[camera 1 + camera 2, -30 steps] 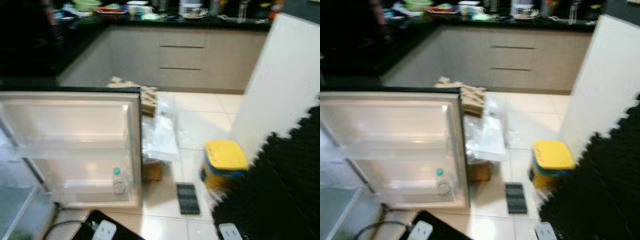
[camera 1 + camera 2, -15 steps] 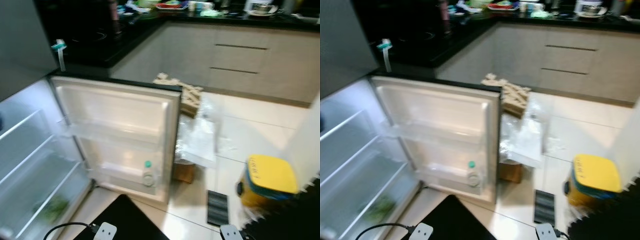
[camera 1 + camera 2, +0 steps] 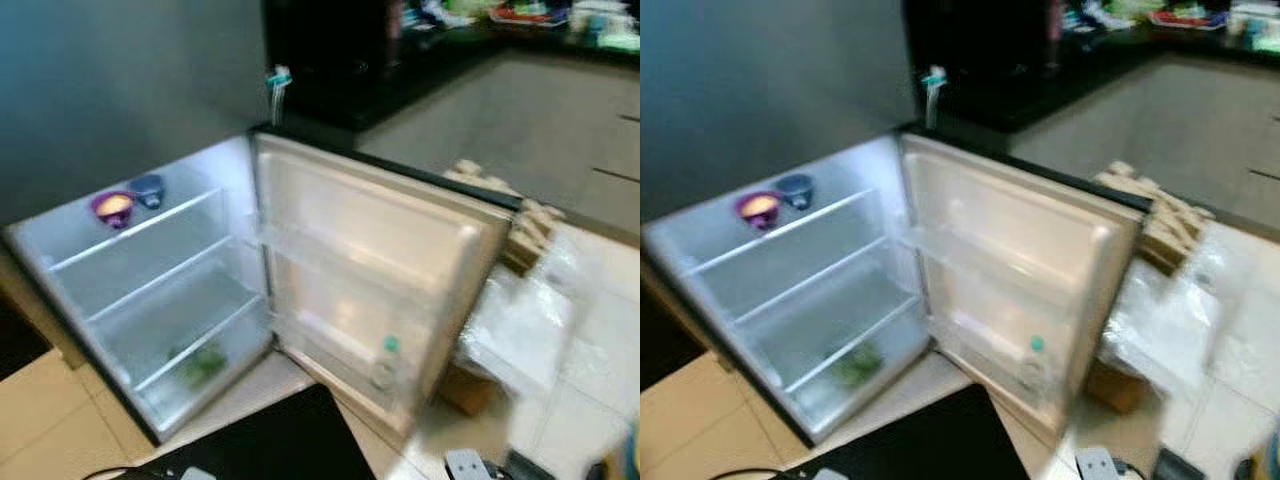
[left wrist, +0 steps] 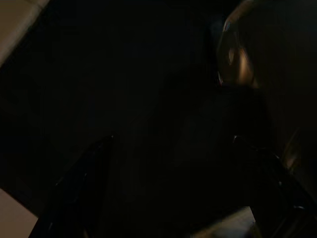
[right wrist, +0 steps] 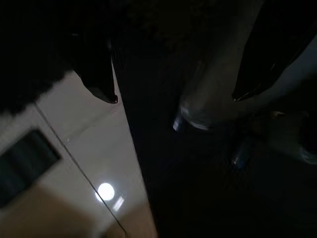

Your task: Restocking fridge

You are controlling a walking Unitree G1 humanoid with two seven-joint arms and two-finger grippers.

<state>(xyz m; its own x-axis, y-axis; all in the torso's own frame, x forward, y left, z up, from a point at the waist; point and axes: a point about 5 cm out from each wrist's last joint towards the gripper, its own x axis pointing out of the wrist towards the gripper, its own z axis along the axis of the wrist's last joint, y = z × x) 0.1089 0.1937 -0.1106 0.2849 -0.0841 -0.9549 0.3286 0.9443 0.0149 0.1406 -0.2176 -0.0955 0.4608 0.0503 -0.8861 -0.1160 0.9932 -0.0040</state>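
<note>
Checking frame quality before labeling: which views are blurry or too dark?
Both eye views: motion blur, soft edges on the fridge door and bottle, interior brightly lit. Left wrist view: nearly black, left end effector barely outlined. Right wrist view: dark, a glare spot on the floor.

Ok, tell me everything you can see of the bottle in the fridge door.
The bottle is small, clear plastic by the look of it, with a green cap. It stands upright in the lowest shelf of the open fridge door, near the door's outer edge, alone in that shelf. The picture is too blurred to show its label or fill level.
</note>
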